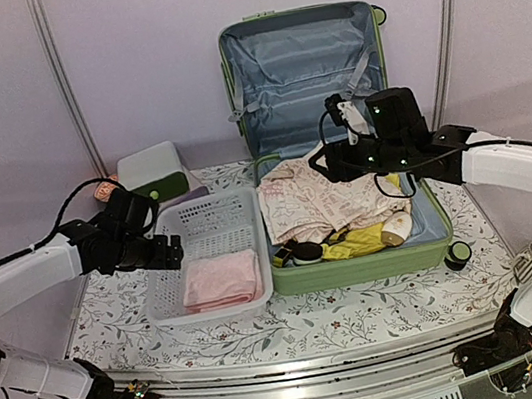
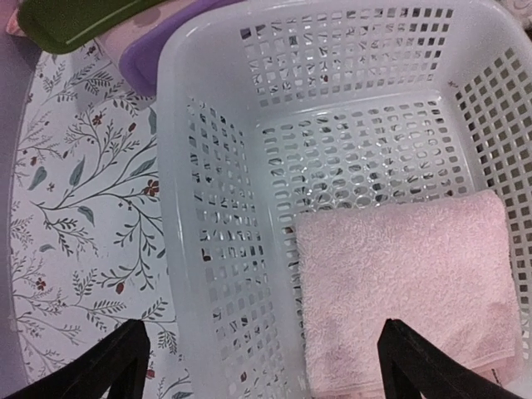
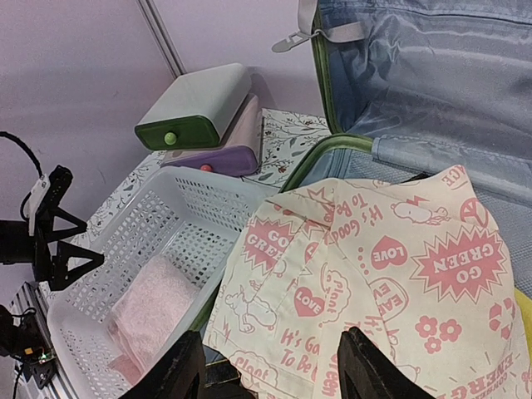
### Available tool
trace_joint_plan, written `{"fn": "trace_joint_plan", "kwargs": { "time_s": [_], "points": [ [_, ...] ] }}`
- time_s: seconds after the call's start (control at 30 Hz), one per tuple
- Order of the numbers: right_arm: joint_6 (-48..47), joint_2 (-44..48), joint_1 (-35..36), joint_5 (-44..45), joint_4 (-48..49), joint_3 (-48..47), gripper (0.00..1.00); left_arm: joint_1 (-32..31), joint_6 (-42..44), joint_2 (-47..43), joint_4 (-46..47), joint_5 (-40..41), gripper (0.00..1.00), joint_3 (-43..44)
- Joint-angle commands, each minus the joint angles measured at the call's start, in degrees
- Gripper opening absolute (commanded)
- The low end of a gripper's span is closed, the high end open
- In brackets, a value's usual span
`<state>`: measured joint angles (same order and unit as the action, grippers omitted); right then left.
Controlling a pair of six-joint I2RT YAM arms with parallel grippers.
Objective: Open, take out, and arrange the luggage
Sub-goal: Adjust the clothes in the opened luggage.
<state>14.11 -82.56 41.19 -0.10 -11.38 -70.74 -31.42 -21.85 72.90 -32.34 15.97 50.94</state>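
The light-green luggage lies open on the table, its lid standing upright against the back wall. A cream shirt with pink print lies on top inside, with a yellow item and small dark things beside it. My right gripper hovers open high over the shirt, holding nothing. My left gripper is wide open above the left wall of the white basket. A folded pink towel lies in the basket's front half.
A white-and-green drawer box sits on a purple box behind the basket. The basket touches the luggage's left side. A black wheel sticks out at the luggage's front right corner. A metal grate lies at the table's right edge.
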Motion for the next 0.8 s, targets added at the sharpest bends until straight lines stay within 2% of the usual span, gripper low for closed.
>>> {"fn": "trace_joint_plan", "kwargs": {
  "time_s": [0.0,0.1,0.27,0.57,0.77],
  "points": [
    [0.0,-0.5,-0.3,0.1,-0.2,-0.6,0.57,2.9,1.7,-2.8,-0.6,-1.3,0.98,-0.2],
    [0.0,-1.0,-0.3,-0.5,-0.2,-0.9,0.56,5.2,2.8,-2.8,0.5,-4.3,0.98,-1.0],
    [0.0,-1.0,-0.3,-0.5,-0.4,-0.7,0.56,8.7,4.4,-0.2,1.8,-8.4,0.91,-2.2],
    [0.3,-0.4,-0.3,-0.6,-0.3,0.2,0.56,12.2,6.7,4.0,0.5,-11.3,0.67,-2.1],
    [0.0,-0.8,-0.3,-0.8,-0.4,-0.6,0.57,12.4,7.3,4.7,-1.4,-11.5,0.4,-0.9]
  ]
}}
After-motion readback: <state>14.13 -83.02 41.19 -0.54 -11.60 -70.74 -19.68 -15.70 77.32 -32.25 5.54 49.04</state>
